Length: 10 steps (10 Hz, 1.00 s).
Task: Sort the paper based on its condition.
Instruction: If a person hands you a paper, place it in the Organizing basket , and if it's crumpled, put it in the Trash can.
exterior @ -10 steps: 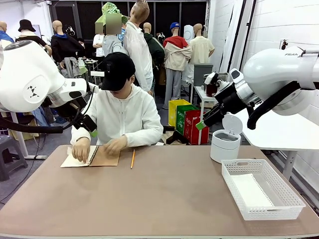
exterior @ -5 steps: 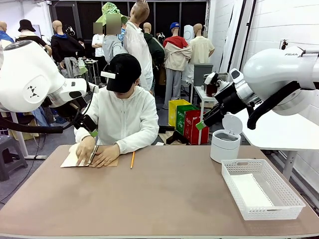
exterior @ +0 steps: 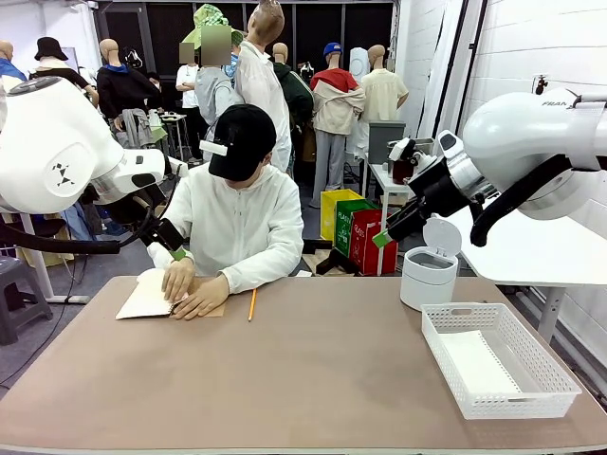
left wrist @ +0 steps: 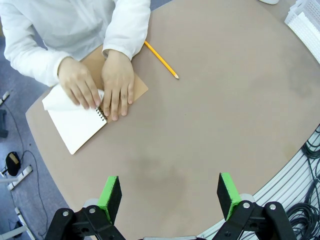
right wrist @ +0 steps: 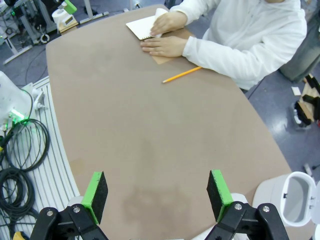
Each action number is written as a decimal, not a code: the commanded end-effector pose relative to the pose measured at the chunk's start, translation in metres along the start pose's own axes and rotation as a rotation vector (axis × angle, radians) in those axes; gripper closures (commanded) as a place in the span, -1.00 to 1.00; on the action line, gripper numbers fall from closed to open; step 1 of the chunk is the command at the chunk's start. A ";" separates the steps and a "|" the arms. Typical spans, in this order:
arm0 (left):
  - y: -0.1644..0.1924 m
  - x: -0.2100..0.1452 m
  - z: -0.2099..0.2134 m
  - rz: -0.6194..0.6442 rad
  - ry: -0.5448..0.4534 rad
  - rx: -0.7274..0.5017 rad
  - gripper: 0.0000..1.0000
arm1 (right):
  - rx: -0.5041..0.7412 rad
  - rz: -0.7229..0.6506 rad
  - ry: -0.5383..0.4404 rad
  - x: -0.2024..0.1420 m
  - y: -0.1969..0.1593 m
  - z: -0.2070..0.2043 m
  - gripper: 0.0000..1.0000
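White paper (left wrist: 75, 125): pinned in the notebook under the person's hands (left wrist: 100, 87); reaching now risks contact.
End effectors: left end effector (left wrist: 170, 192) and right end effector (right wrist: 157, 195) hang with fingers apart, empty, above the desk (exterior: 313, 370).

Matt brown table (exterior: 313, 370), white plastic mesh basket (exterior: 545, 391), smooth white paper (left wrist: 75, 127) in a wire-bound notebook (left wrist: 137, 85), glossy white arms.

Right gripper (right wrist: 156, 197) jaws wide apart, nothing between them, hovering over bare brown tabletop (right wrist: 150, 130). Far ahead of the jaws: person's hands (right wrist: 164, 34) on an open notebook (right wrist: 141, 26), one lifting a white page (right wrist: 160, 14). Pencil (right wrist: 182, 74) nearer, beside the hands. White bin (right wrist: 295, 195) just outside one jaw.
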<state>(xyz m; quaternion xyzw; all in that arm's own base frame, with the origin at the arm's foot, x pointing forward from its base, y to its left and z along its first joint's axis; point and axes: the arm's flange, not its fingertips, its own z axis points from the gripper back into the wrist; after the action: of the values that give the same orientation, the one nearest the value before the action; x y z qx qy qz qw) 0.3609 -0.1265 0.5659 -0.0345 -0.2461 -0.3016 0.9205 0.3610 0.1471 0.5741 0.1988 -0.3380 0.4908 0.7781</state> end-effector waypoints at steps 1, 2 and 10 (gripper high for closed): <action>0.001 0.000 0.001 0.001 -0.004 -0.005 -1.00 | 0.003 0.000 0.003 0.001 0.000 0.000 -1.00; 0.001 0.000 0.001 0.001 -0.004 -0.005 -1.00 | 0.003 0.000 0.003 0.001 0.000 0.000 -1.00; 0.001 0.000 0.001 0.001 -0.004 -0.005 -1.00 | 0.003 0.000 0.003 0.001 0.000 0.000 -1.00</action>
<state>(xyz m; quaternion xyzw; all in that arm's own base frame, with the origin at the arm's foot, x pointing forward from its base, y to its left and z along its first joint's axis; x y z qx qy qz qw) 0.3609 -0.1265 0.5659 -0.0345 -0.2461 -0.3016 0.9205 0.3610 0.1471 0.5741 0.1988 -0.3380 0.4908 0.7781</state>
